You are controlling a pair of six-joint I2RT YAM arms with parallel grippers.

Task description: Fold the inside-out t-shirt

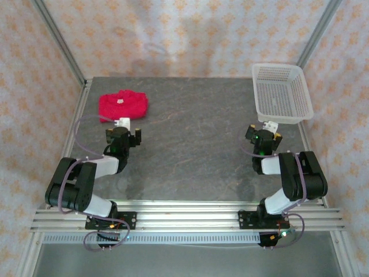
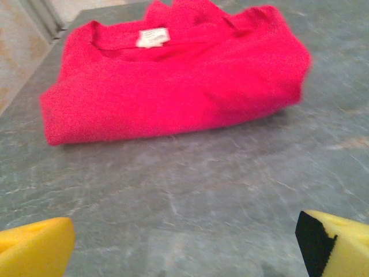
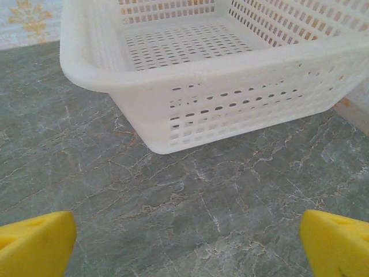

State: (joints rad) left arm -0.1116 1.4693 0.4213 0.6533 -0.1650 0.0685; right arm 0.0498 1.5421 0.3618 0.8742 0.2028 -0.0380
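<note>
The left end effector (image 1: 123, 131) stands wide open and empty, low over the desk (image 1: 190, 150) and pointing at the near edge of the inside-out t-shirt (image 1: 123, 105). The shirt lies just beyond it at the far left as a compact red bundle, with its white tag (image 2: 153, 37) facing up at the collar. The bundle looks mostly folded, so any last fold or tidy probably calls for a low, level approach. The fingers should pinch every layer of the near edge together, then lift and lay it over without dragging the stack. The right end effector (image 1: 264, 131) is equally wide and empty, facing the white basket (image 1: 281, 92) well apart from the shirt. Both arms sit with elbows out to the outer sides and forearms angled inward.
</note>
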